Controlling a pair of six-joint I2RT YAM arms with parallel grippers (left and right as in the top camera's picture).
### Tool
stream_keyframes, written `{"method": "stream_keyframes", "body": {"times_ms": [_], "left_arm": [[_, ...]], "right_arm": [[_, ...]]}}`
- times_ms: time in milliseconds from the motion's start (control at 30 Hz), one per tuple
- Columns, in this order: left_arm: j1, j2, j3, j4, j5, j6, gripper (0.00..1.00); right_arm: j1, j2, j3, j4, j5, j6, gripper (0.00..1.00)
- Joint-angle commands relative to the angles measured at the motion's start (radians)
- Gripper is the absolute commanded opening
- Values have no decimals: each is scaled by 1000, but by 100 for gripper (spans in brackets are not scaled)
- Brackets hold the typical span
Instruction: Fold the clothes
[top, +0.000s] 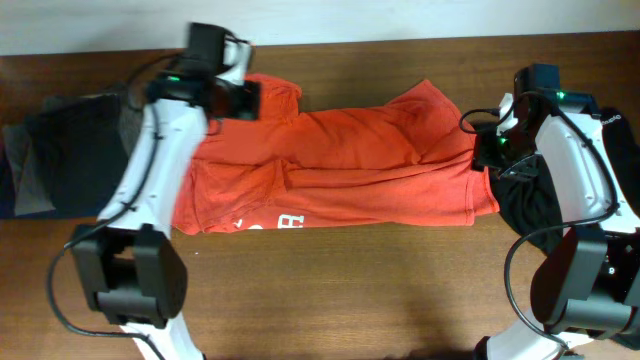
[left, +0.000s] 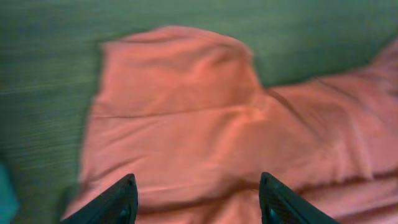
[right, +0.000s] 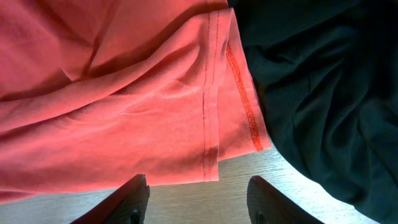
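The orange-red T-shirt (top: 340, 170) lies spread sideways across the middle of the table, white lettering at its front left edge. My left gripper (top: 243, 98) is open above its far left sleeve; the left wrist view shows the blurred sleeve (left: 180, 106) between my open fingers (left: 196, 190). My right gripper (top: 492, 148) is open at the shirt's right hem; the right wrist view shows the stitched hem corner (right: 214, 143) just ahead of my open fingers (right: 199, 186). A black shirt (top: 530, 205) lies at the right, also in the right wrist view (right: 317, 93).
A dark grey and black garment pile (top: 60, 150) lies at the table's far left. The wooden table (top: 340, 290) runs wide along the front. The table's back edge meets a white wall (top: 400, 18).
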Motion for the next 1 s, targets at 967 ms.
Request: {"method": "stream_keyframes", "body": {"times_ms": [967], "left_arm": [[211, 673, 566, -5, 233, 4, 66]], "right_arm": [[43, -10, 12, 0, -5, -10, 56]]}}
